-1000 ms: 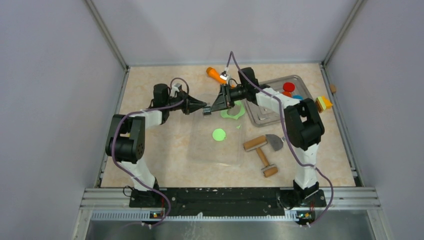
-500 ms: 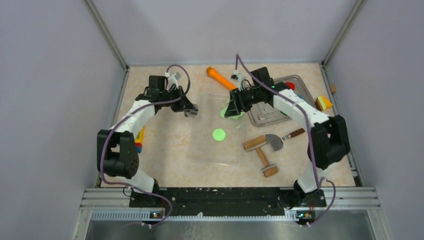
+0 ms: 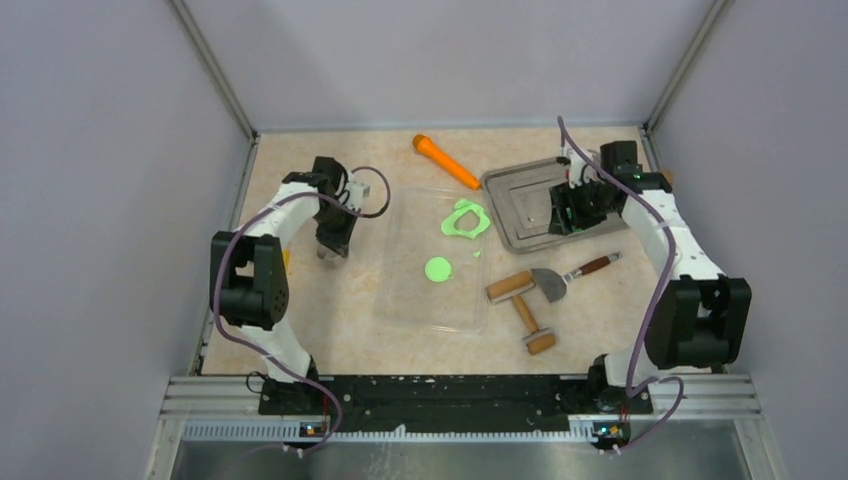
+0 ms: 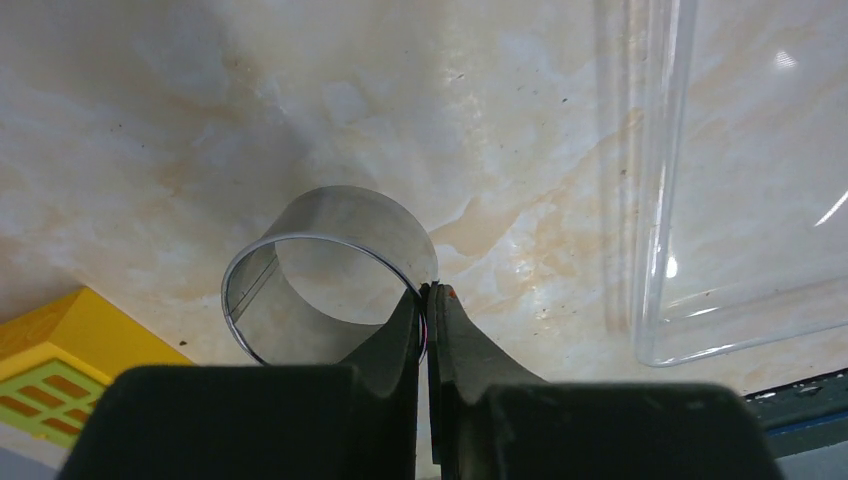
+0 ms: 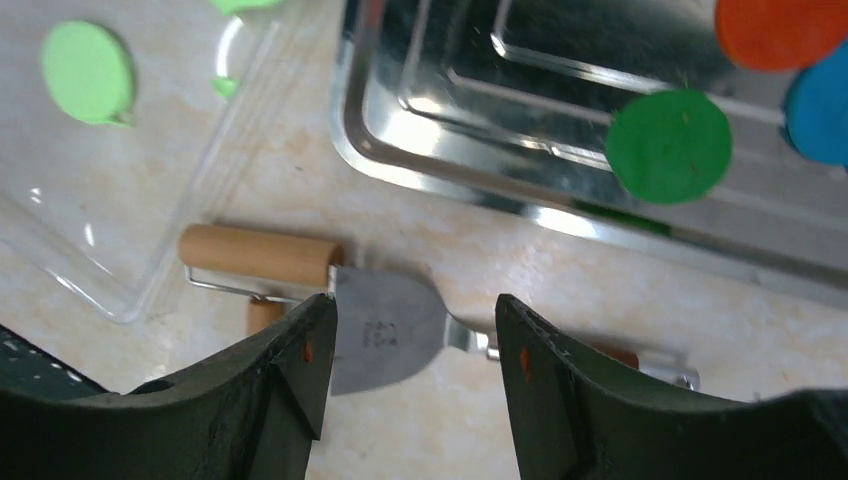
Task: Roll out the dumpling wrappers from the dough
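Note:
One dumpling wrapper [image 3: 437, 268], a light green disc, lies on the clear mat [image 3: 430, 305]; the right wrist view shows the wrapper [image 5: 88, 72] at top left. The dough [image 3: 465, 220] is a thin light green sheet with a round hole at the mat's far edge. My left gripper [image 3: 333, 248] hangs left of the mat, shut on the wall of a metal ring cutter [image 4: 330, 262], with the left gripper [image 4: 428, 298] pinching its rim. My right gripper [image 3: 568, 216] is over the metal tray's near edge; the right gripper [image 5: 415, 325] stands open and empty above a scraper blade [image 5: 385, 330].
The metal tray [image 5: 450, 80] holds a dark green disc [image 5: 668, 145], a red disc [image 5: 780, 30] and a blue disc [image 5: 820, 100]. A wooden roller [image 3: 520, 300] and the scraper [image 3: 550, 283] lie right of the mat. An orange tool [image 3: 445, 160] lies at the back. A yellow block [image 4: 60, 350] sits near the cutter.
My left arm drew back to the left off the mat, carrying the ring cutter. My right gripper left the dough, swung right over the tray and opened.

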Robot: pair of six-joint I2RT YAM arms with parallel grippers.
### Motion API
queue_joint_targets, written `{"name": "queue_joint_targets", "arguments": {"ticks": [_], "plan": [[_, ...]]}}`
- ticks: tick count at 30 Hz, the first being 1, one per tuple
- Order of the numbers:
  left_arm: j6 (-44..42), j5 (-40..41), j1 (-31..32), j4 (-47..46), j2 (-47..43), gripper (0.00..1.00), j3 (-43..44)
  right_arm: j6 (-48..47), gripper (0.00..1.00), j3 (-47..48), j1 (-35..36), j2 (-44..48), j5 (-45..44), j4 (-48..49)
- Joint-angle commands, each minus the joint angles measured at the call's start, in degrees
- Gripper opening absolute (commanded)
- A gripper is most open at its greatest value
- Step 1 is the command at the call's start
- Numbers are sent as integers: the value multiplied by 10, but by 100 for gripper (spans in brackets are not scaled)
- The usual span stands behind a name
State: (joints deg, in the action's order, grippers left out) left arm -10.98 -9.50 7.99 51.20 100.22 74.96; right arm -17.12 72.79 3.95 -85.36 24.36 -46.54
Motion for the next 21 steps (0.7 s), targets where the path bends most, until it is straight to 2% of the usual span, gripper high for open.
{"name": "queue_joint_targets", "arguments": {"ticks": [1,3,6,11,17,21], "plan": [[-28,43,7,14,15,10,4,-36,61,-42,-62,41,-64,-24],[-26,40,8,16,27,16,11,-3,61,-57,-103,36,-76,-18],[-27,35,13,22,30,30,23,55,62,-75,-163,31,-93,7],[-40,28,17,49,12,42,51,97,64,-84,-232,14,-105,10],[-59,39,34,55,-31,43,92,154,64,-106,-265,1,-92,14],[-93,-33,86,-12,-86,48,93,167,64,-106,-266,10,-86,19]]}}
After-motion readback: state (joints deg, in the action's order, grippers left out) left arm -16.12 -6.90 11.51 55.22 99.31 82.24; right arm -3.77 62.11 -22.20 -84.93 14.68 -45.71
